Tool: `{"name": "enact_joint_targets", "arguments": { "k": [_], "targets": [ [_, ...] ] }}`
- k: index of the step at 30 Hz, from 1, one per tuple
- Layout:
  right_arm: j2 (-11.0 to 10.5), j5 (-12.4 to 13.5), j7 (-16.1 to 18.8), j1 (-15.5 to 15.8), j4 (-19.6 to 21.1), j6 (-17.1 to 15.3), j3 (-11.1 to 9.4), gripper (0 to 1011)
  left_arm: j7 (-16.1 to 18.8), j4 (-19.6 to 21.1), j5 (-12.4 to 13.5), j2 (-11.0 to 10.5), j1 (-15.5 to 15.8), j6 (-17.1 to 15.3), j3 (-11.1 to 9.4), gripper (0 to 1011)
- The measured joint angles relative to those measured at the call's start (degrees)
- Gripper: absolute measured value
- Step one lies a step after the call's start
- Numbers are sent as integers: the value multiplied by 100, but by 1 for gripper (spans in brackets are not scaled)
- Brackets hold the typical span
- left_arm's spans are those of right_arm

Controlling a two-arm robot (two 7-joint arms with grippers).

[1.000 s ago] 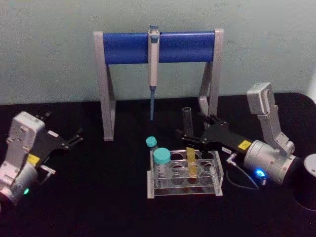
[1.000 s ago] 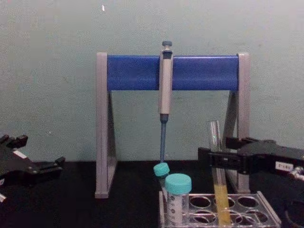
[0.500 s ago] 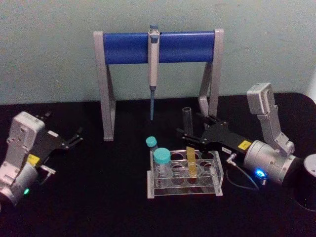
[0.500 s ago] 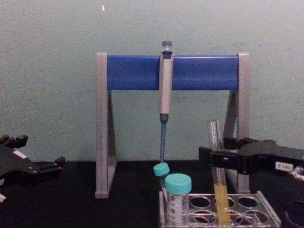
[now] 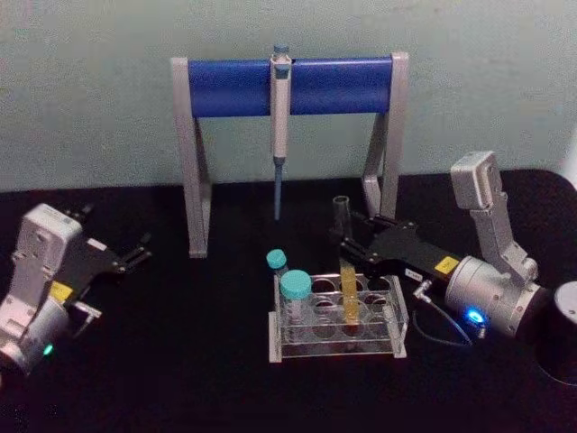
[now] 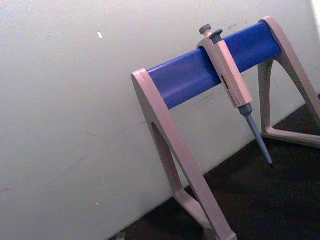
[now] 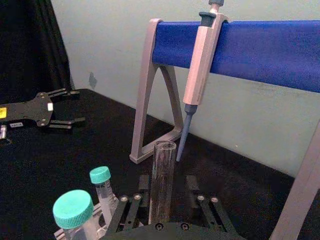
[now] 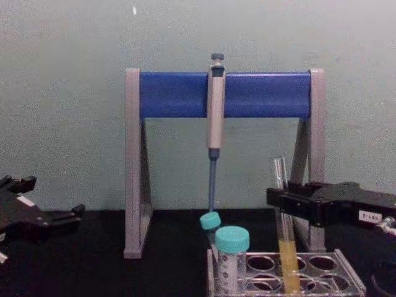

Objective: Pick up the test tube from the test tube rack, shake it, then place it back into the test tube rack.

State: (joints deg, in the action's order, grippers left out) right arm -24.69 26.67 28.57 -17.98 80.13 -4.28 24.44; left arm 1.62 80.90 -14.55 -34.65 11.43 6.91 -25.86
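Observation:
The test tube (image 5: pixel 343 234) stands nearly upright in the test tube rack (image 5: pixel 297 348) at the table's centre, with yellow liquid in its lower part. Its bottom sits in a rear hole of the rack (image 8: pixel 348 273). My right gripper (image 5: pixel 345 236) reaches in from the right and is closing on the tube's clear upper part, above the rack. From the chest, the black jaws (image 8: pixel 279 201) cross the tube (image 8: pixel 279 176) just above the liquid. In the right wrist view the tube (image 7: pixel 163 175) rises between the fingers. My left gripper (image 5: pixel 142 251) rests open at the far left.
Two teal-capped tubes (image 5: pixel 295 287) occupy the rack's left end. Behind it stands a tall grey stand with a blue crossbar (image 5: pixel 288 86), from which a pipette (image 5: pixel 280 117) hangs with its tip above the table. A grey round object (image 5: pixel 568 311) is at the right edge.
The right gripper's fingers have drawn in around the tube, and the tube is still nearly upright. The left arm has not moved.

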Motion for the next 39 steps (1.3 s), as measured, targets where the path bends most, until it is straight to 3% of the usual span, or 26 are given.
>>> {"name": "enact_joint_targets", "arguments": {
  "k": [6, 9, 39],
  "targets": [
    [0, 0, 1, 0, 0, 0, 0, 279, 0, 0, 1, 0, 0, 0, 0, 1001],
    [1, 1, 2, 0, 1, 2, 0, 238, 0, 0, 0, 0, 0, 0, 0, 1001],
    [-16, 18, 41, 34, 45, 93, -16, 232, 0, 0, 0, 0, 0, 0, 0, 1001]
  ]
}}
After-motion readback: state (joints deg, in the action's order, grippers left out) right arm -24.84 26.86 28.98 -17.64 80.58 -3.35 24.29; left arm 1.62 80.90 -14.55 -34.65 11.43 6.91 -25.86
